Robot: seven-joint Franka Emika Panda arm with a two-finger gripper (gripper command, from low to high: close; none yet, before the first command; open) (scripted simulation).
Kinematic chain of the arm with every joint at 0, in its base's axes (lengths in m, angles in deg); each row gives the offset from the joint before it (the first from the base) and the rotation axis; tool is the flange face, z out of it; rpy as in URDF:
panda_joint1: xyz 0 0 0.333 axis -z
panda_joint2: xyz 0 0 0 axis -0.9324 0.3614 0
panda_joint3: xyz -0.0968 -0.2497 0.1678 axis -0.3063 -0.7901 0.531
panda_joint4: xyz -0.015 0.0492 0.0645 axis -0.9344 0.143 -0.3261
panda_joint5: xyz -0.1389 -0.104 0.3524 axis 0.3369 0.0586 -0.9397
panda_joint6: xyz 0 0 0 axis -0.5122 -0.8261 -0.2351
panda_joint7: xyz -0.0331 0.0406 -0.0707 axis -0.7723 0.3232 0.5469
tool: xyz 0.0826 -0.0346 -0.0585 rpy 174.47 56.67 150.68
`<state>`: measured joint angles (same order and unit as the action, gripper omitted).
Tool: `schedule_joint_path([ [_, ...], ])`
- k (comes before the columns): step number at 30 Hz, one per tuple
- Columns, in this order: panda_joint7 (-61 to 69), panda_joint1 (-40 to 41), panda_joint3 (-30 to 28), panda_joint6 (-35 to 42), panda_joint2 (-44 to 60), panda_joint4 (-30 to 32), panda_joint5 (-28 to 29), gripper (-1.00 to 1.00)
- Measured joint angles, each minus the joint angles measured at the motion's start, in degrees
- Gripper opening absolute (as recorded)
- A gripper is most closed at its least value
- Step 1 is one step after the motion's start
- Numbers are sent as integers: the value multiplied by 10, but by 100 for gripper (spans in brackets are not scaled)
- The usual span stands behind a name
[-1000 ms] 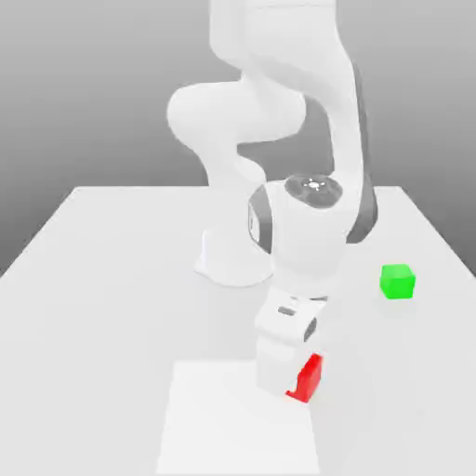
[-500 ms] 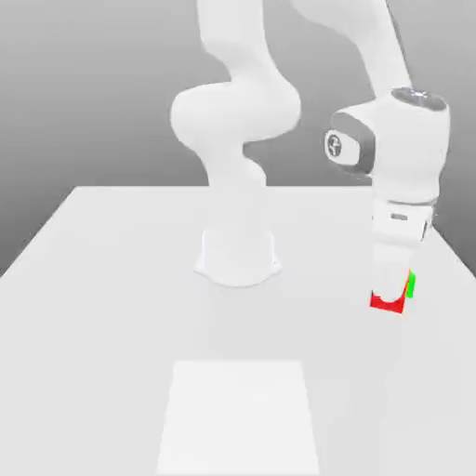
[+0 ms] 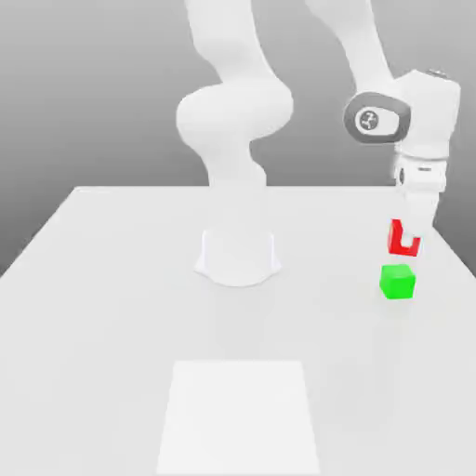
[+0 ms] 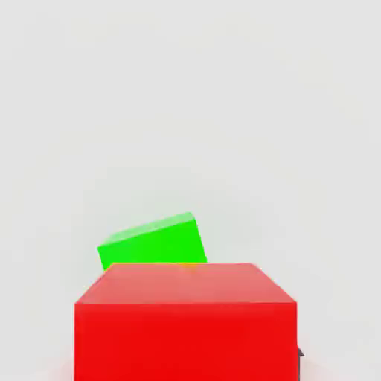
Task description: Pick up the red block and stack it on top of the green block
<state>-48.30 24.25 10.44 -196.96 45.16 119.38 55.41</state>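
The red block (image 3: pixel 403 242) hangs in the air on the exterior view's right, with my gripper (image 3: pixel 409 234) shut on it. One white finger (image 3: pixel 416 214) covers the middle of its near face, so red shows beside and under it. The green block (image 3: pixel 397 281) rests on the white table just below the red one, with a small gap between them. In the hand view the red block (image 4: pixel 186 320) is close to the camera and the green block (image 4: pixel 152 242) peeks out from behind it.
The arm's white base (image 3: pixel 238 256) stands at the table's middle. A paler square patch (image 3: pixel 239 416) lies flat near the front edge. The table (image 3: pixel 112 297) ends a short way to the exterior view's right of the green block.
The arm carried the red block from the front patch over to the exterior view's right, then lifted it from beside the green block to just above it.
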Motion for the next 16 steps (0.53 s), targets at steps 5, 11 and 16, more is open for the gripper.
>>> schedule_joint_path([
  [5,-42,38,20,-22,32,0,62,-100],
  [11,-90,76,37,-46,70,-1,132,-100],
  [16,-124,91,37,-63,99,-3,182,-100],
])
